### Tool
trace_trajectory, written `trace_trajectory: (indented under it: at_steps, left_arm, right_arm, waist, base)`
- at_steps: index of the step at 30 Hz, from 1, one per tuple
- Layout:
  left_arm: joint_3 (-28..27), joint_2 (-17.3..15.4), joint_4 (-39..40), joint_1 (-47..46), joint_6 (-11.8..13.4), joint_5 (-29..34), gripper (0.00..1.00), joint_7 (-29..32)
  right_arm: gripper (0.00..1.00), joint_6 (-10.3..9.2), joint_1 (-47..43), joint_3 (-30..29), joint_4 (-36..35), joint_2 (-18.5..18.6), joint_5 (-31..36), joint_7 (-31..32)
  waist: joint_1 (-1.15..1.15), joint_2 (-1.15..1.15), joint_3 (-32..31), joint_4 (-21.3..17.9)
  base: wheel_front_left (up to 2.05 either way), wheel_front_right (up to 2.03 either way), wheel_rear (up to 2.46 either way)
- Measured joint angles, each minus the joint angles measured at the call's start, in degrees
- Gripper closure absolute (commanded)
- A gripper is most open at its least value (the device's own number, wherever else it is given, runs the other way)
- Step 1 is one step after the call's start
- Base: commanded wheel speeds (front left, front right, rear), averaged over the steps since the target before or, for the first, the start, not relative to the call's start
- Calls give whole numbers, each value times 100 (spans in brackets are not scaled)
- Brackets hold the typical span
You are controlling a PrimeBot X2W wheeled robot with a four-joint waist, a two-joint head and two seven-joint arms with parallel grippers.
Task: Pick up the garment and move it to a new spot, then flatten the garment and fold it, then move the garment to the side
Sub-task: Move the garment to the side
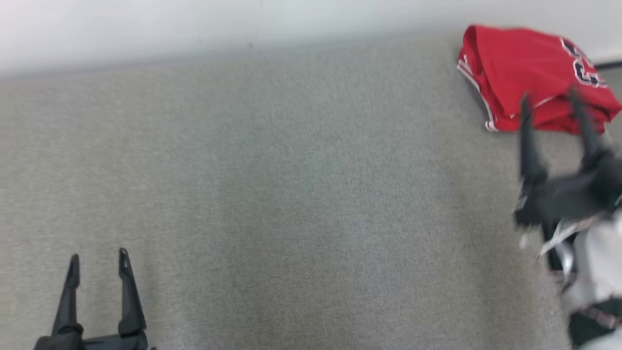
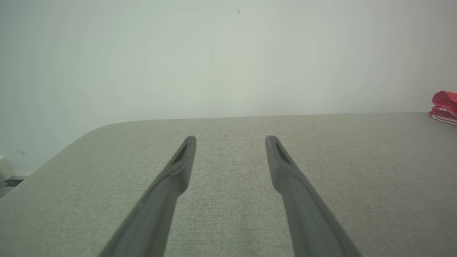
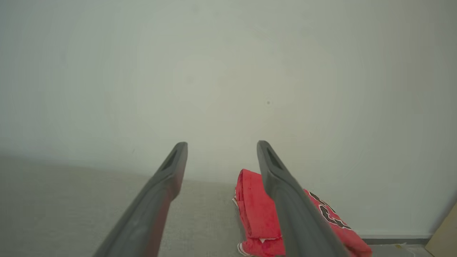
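The garment (image 1: 527,78) is a red jersey with white trim and dark lettering, lying folded in a bundle at the far right corner of the grey fabric surface (image 1: 291,194). My right gripper (image 1: 551,99) hovers open just in front of it, fingertips overlapping its near edge, blurred by motion. In the right wrist view the garment (image 3: 255,210) lies ahead, partly behind the right finger of my open gripper (image 3: 222,144). My left gripper (image 1: 98,257) stands open and empty at the lower left. From the left wrist, the open gripper (image 2: 230,137) is over bare fabric and the garment (image 2: 444,107) sits at the far right edge.
A pale wall (image 1: 194,24) runs along the far edge of the surface. The surface's left corner is rounded (image 2: 93,130). A dark baseboard and floor strip (image 3: 392,242) show beyond the garment, with a tan board (image 3: 444,232) at the right.
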State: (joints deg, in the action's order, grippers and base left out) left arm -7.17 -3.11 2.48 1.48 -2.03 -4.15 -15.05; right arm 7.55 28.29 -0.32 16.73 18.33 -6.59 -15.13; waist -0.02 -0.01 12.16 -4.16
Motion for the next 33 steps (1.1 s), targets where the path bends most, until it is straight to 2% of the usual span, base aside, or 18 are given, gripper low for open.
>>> trace_trajectory:
  at_steps: [6,9,18,23,33]
  left_arm:
    - [107,13,-335,151,1,-1,0,0]
    - [167,18,-444,167,1,-1,0,0]
    - [294,18,-705,203,-3,-1,0,0]
    - [364,18,-802,230,-36,-98,0,0]
    - [505,19,-1066,304,-49,-152,0,0]
  right_arm:
    - [0,0,-1062,2,-144,-352,-8,1]
    - [0,0,-1296,-370,-254,-575,24,0]
    - [0,0,-2154,-417,-344,-1127,300,1]
    - [0,0,-2476,-233,-412,-1343,302,0]
    - [0,0,-2825,283,-330,-1482,270,0]
  waist:
    - [0,0,-359,136]
    - [1,0,-490,204]
    - [1,1,-773,415]
    - [1,1,-905,504]
    - [2,1,-1088,629]
  base:
    - [0,0,0]
    - [0,0,0]
    - [0,0,0]
    - [0,0,0]
    - [0,0,0]
